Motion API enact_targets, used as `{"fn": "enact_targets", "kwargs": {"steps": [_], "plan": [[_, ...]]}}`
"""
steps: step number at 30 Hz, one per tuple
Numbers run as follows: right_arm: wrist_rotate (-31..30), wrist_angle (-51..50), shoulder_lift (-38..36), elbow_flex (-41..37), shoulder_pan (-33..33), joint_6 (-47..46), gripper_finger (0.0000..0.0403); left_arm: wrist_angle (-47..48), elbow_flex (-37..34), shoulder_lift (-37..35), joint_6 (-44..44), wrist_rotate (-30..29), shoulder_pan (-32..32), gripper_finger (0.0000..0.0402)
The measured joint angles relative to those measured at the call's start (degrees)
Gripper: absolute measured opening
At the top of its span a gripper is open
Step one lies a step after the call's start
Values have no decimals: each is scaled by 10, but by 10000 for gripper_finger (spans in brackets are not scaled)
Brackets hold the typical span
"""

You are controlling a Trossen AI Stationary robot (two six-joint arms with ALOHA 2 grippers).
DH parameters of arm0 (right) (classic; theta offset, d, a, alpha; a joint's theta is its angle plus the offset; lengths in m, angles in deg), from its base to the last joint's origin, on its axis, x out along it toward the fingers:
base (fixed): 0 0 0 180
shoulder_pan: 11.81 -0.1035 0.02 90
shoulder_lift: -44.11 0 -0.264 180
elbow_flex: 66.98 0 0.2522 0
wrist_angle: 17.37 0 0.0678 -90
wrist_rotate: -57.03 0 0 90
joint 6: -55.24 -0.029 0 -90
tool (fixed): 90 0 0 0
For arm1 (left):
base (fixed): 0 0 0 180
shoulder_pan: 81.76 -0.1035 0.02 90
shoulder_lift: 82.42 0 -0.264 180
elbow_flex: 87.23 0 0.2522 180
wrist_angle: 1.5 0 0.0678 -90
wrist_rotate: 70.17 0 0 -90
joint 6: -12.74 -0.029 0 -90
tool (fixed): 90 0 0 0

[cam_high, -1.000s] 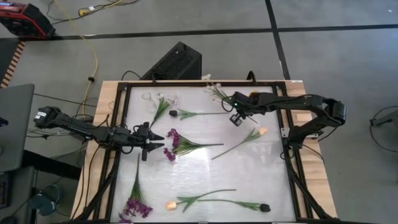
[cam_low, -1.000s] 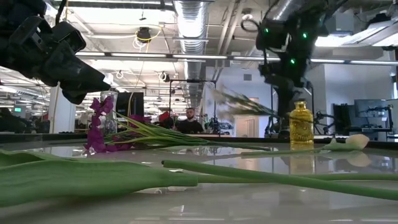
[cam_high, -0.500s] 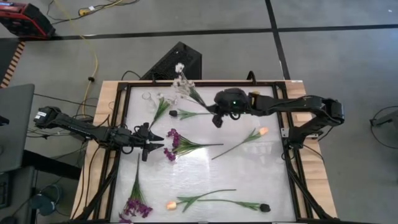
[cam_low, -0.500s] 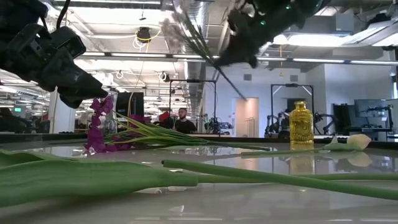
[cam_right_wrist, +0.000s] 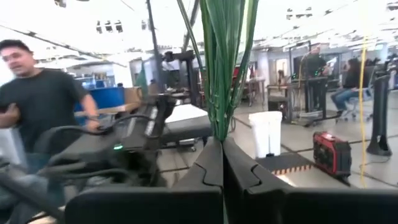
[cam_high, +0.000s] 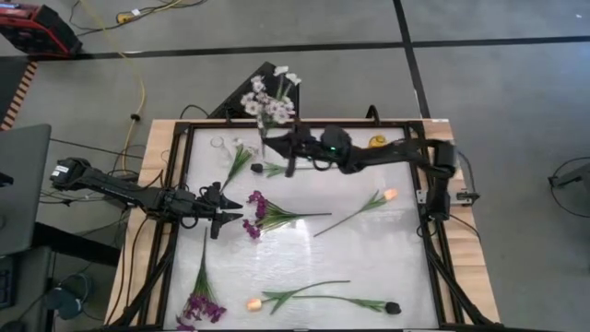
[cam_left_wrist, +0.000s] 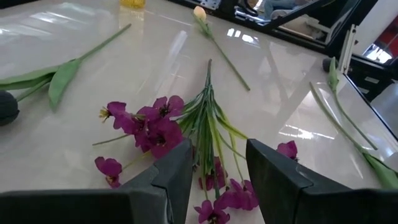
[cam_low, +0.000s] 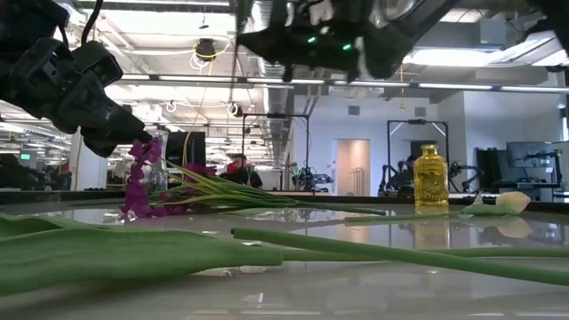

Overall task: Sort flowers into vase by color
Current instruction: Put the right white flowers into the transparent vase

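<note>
White blossoms now stand upright: the white sprig, which a second ago lay low and slanted in the right hand over the far right of the surface, has been carried across to the far-left area and swung vertical, its stems pinched between the fingers pressed together on them in the right wrist view. That puts it close to the clear vase by the far edge, so a lowering into it looks like the next step, though the stem ends are not yet over the mouth. Meanwhile the left hand has stayed put, spread apart just beside the purple sprig lying mid-surface, not touching it. Peach tulips and dark buds lie unsorted.
</note>
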Motion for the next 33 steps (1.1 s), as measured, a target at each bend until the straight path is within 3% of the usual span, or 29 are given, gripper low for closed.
{"fn": "enact_targets", "kwargs": {"steps": [20,24,33], "plan": [[17,-28,357,502,10,-51,16,17,0,0,27,1,0,139],[16,-51,390,555,10,-64,16,31,0,0,30,1,0,139],[14,-93,396,560,15,-64,16,43,0,0,35,5,0,139]]}}
